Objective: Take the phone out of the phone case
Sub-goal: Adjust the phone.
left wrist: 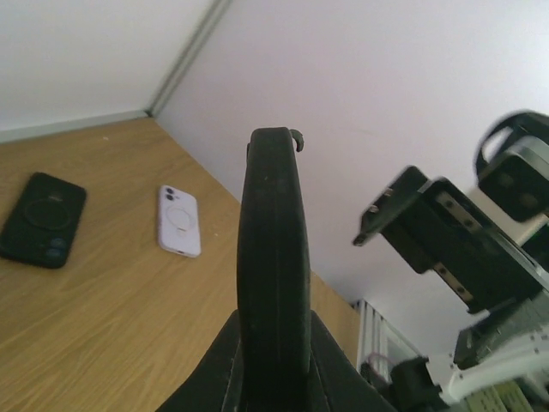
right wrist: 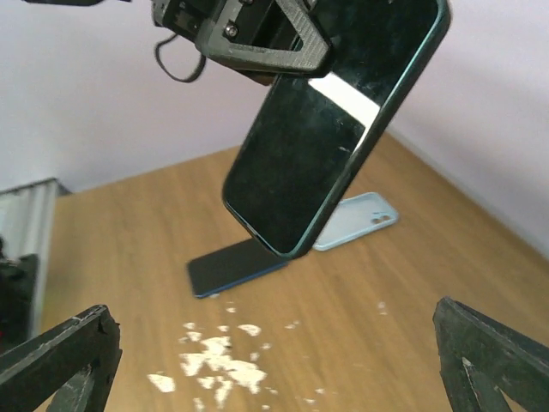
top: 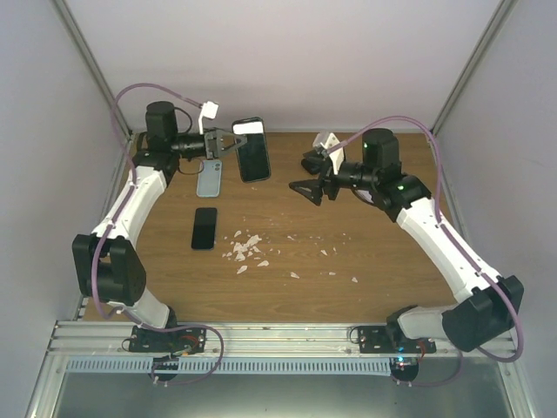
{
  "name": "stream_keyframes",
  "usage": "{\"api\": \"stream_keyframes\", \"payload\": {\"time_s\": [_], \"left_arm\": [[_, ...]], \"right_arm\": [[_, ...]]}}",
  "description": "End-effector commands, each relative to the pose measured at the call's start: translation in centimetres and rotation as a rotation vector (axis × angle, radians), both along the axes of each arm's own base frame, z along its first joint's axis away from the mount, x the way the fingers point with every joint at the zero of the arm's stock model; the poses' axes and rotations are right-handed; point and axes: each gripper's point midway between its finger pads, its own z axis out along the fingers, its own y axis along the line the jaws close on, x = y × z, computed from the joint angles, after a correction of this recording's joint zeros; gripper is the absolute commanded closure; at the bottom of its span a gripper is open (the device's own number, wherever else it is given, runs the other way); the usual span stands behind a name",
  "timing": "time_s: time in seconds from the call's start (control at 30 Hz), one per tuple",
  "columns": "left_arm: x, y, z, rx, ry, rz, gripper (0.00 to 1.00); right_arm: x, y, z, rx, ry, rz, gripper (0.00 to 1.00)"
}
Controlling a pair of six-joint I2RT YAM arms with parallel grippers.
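Wooden table (top: 374,252) scattered with white crumbs (top: 246,248); left tool (top: 228,143) grips a dark phone (top: 252,157) aloft, right tool (top: 310,176) gapes wide.

Bright even light, glare on phone (right wrist: 334,137)

No text, brand, number or sign can be read on the phone (right wrist: 326,129) or anywhere else in view.
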Motion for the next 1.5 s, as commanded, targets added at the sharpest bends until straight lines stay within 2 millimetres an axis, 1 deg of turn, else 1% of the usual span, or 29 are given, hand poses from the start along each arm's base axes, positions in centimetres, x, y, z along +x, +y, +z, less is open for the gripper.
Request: {"api": "stream_keyframes", "payload": {"time_s": [0.0, 0.07, 0.13, 0.27, 0.37, 0.53, 0.67, 0.83, 0.97, 1.33, 1.47], "left_arm": [[-3.5, -3.1, 2.9, 0.013, -0.190, -0.181, 1.00], [-4.8, -4.1, 2.8, 0.011, -0.196, -0.237, 1.00], [-5.8, -5.0, 2.8, 0.016, -0.213, -0.273, 1.00], [-7.9, -7.1, 2.5, 0.041, -0.259, -0.333, 1.00], [-8.8, -8.0, 2.2, 0.054, -0.263, -0.352, 1.00], [-9.7, -9.1, 2.2, 0.074, -0.301, -0.382, 1.00], [-10.2, -9.8, 2.1, 0.078, -0.305, -0.399, 1.00], [-10.6, -10.5, 2.0, 0.079, -0.311, -0.422, 1.00], [-11.0, -10.9, 1.8, 0.080, -0.312, -0.440, 1.00], [-11.3, -11.4, 1.5, 0.087, -0.311, -0.452, 1.00], [-11.2, -11.4, 1.3, 0.095, -0.309, -0.445, 1.00]], "right_arm": [[-2.8, 0.1, 0.6, 0.143, 0.156, 0.159, 0.00], [-3.0, 0.0, 0.4, 0.162, 0.177, 0.182, 0.01], [-3.0, 0.0, 0.1, 0.175, 0.211, 0.186, 0.04], [-3.0, 0.2, -0.2, 0.196, 0.253, 0.193, 0.17], [-3.3, 0.4, -0.2, 0.212, 0.274, 0.212, 0.23], [-3.6, 0.5, -0.5, 0.228, 0.295, 0.236, 0.34], [-3.5, 0.6, -0.7, 0.229, 0.301, 0.235, 0.40], [-3.2, 0.6, -1.0, 0.225, 0.305, 0.219, 0.41], [-3.1, 0.7, -1.1, 0.229, 0.311, 0.219, 0.48], [-3.1, 0.9, -1.3, 0.238, 0.332, 0.235, 0.83], [-3.2, 0.9, -1.4, 0.243, 0.338, 0.240, 0.92]]}}
